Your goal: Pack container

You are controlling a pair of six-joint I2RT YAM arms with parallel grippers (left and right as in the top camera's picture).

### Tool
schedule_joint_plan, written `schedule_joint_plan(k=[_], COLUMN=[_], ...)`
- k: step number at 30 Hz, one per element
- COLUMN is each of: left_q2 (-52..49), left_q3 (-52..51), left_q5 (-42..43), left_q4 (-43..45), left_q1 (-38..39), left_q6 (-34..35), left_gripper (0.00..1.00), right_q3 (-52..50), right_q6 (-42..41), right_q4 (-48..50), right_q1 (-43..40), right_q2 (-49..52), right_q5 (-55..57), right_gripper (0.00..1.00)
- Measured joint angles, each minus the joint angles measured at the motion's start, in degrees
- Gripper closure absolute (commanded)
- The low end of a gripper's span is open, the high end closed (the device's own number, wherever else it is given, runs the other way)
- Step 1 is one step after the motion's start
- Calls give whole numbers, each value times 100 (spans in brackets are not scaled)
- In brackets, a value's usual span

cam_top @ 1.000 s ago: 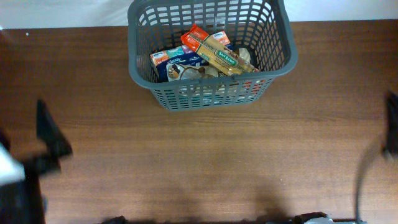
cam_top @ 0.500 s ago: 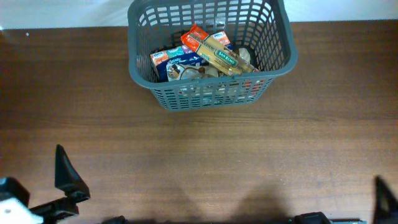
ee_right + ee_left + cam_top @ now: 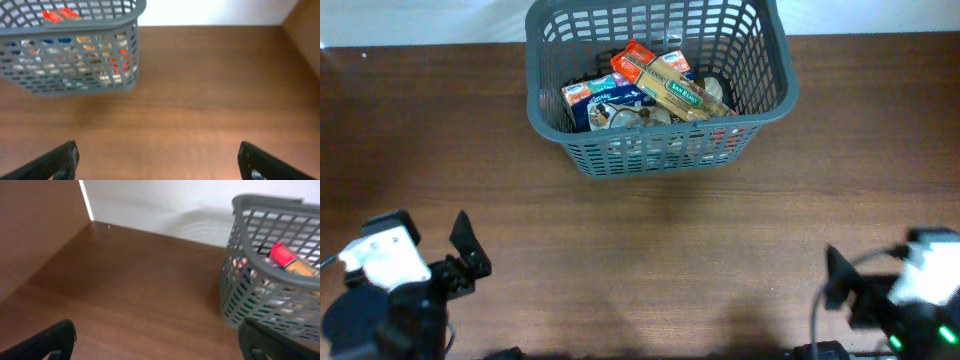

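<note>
Both our left gripper (image 3: 160, 345) and right gripper (image 3: 160, 162) gape empty; beyond the fingers (image 3: 52, 341) sits the container (image 3: 650, 152), which a careless reach could shove.

Left arm (image 3: 428, 292) and right arm (image 3: 865, 295) are black with white housings.

One container (image 3: 660, 157) — left hand (image 3: 156, 330), right hand (image 3: 157, 150)

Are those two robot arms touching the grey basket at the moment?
Apart. The overhead view shows bare table between the basket and both the left fingers and the right fingers.
</note>
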State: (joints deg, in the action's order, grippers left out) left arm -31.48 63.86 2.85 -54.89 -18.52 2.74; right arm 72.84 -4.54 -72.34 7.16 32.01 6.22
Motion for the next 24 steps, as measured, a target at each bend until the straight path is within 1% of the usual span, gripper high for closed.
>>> schedule_joint_plan(k=[4,6,7,10,12,15,19,22,24], left_q2=[-7,-7,-7,-17,-31,-33,-33,-85,-249], left_q3=[-734,-1115,-1296,-1803,-2227,-2553,-2669,-2680,-2721], left_q5=[20,20,20,22,20,20,20,-7,-28], left_q4=[529,848,990,1432,1790,2223,2306,2516,2767], left_q1=[0,0,0,0,0,0,0,0,0], left_q6=[26,59,98,227,302,345,380,387,400], left_gripper=[1,1,1,1,1,1,1,1,1], right_q3=[-1248,-1987,-2181,-3136,-3676,-4022,-4050,-4050,-4050], right_q6=[2,0,4,2,2,4,0,103,396], right_q4=[1045,1856,2022,2970,3316,3587,3744,3777,3936], right_q1=[0,0,0,0,0,0,0,0,0], right_q2=[-28,-20,-20,-22,-15,4,122,444,804], right_q5=[-221,-442,-492,-662,-752,-791,-809,-774,-743], right_gripper=[1,1,1,1,1,1,1,1,1])
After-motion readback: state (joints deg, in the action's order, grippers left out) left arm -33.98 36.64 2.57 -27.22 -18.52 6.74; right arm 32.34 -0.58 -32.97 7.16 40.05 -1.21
